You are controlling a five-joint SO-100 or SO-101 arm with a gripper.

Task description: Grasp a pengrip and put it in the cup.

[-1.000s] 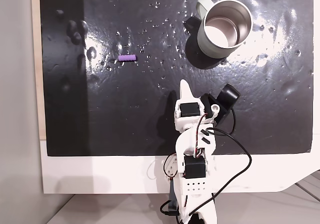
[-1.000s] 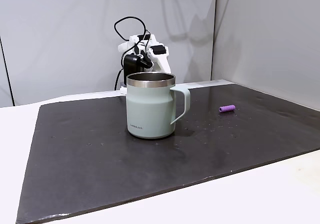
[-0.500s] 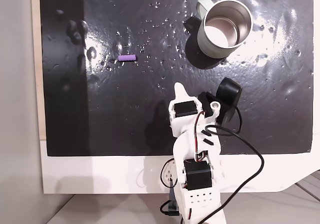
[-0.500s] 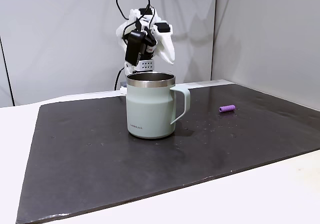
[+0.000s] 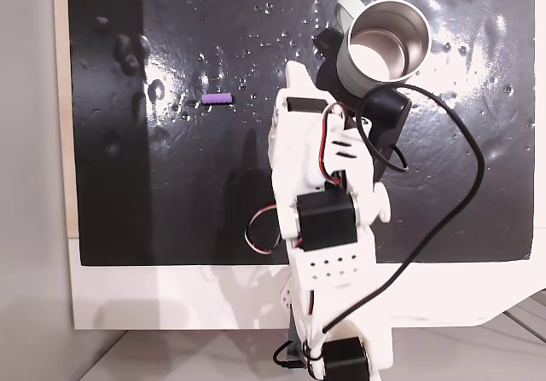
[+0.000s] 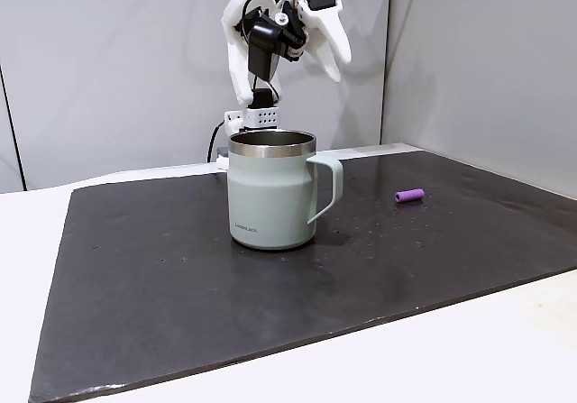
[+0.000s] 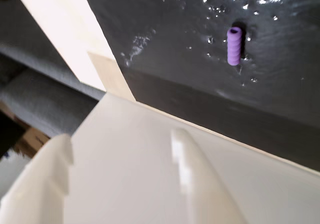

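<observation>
The pengrip (image 5: 216,99) is a small light-purple tube lying on the black mat, left of the cup in a fixed view; it also shows as pengrip (image 6: 409,195) and pengrip (image 7: 234,45). The sage-green cup (image 5: 384,44) stands upright with its steel inside bare, also seen as cup (image 6: 270,191). My gripper (image 5: 294,70) hangs high in the air, well above the cup's rim (image 6: 270,141), as gripper (image 6: 342,59). It looks half open with nothing in it. In the wrist view the gripper (image 7: 175,139) is a blurred white mass below the pengrip.
The black mat (image 5: 171,185) covers most of a white table (image 5: 171,296). A wooden strip (image 5: 60,100) runs along the mat's left edge. Grey walls (image 6: 469,60) rise close behind the table. A black cable (image 5: 461,193) loops off the arm.
The arm has unfolded from its low pose near the table edge, rising and reaching out over the mat. The gripper now sits higher and nearer the cup. Pengrip and cup stayed put.
</observation>
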